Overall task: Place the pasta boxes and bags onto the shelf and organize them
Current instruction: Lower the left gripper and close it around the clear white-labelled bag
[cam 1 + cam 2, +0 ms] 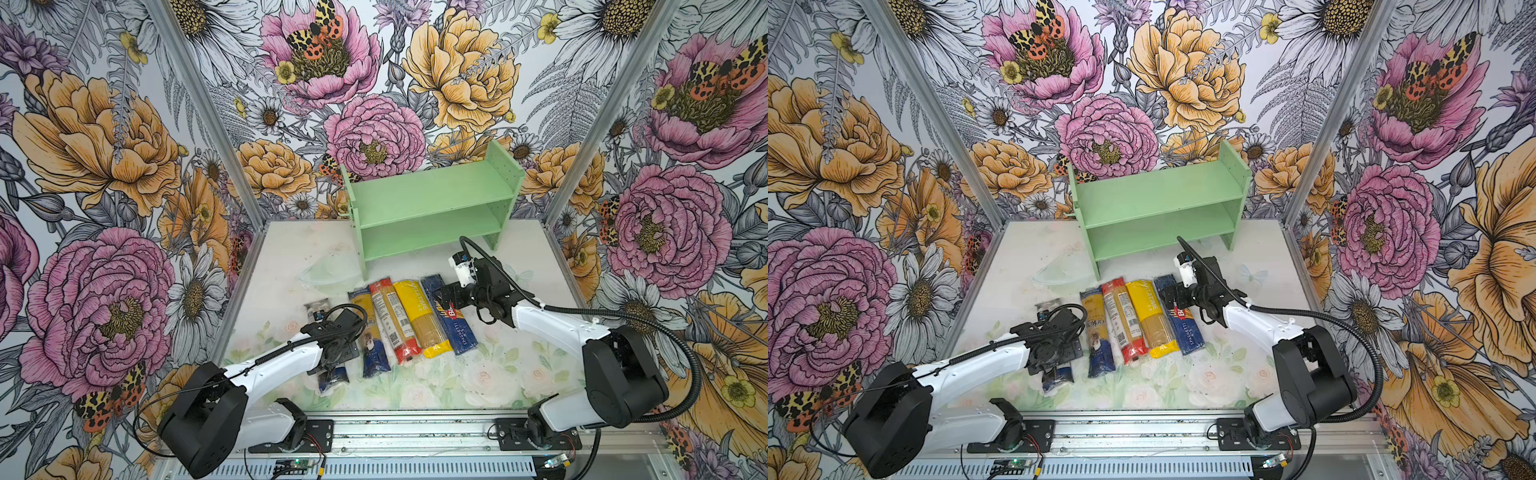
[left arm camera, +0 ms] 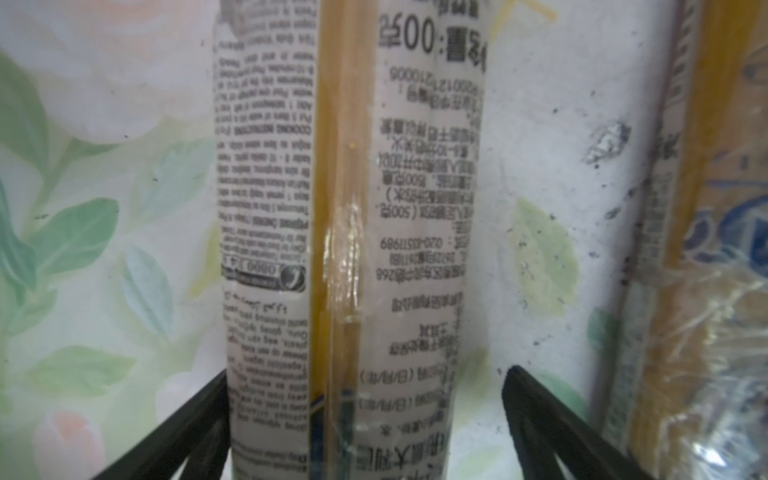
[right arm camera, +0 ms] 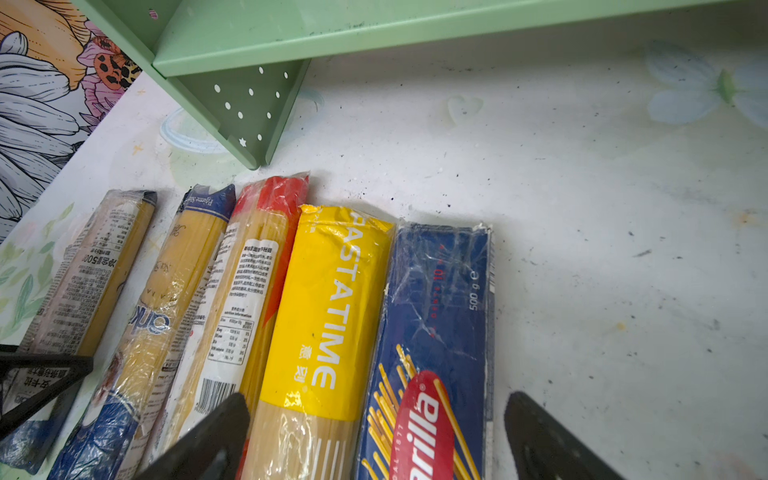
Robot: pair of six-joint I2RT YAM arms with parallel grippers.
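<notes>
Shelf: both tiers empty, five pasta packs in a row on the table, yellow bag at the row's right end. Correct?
Not quite: the dark blue Barilla box is at the right end; the yellow bag lies just left of it, as both top views show. The rest holds.

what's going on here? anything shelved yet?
Nothing shelved yet: the shelf is empty and all five pasta packs lie in a row on the table in front of it. The left gripper is open, jaws either side of the leftmost clear bag. The right gripper is open above the yellow bag and Barilla box. Neither holds anything.
</notes>
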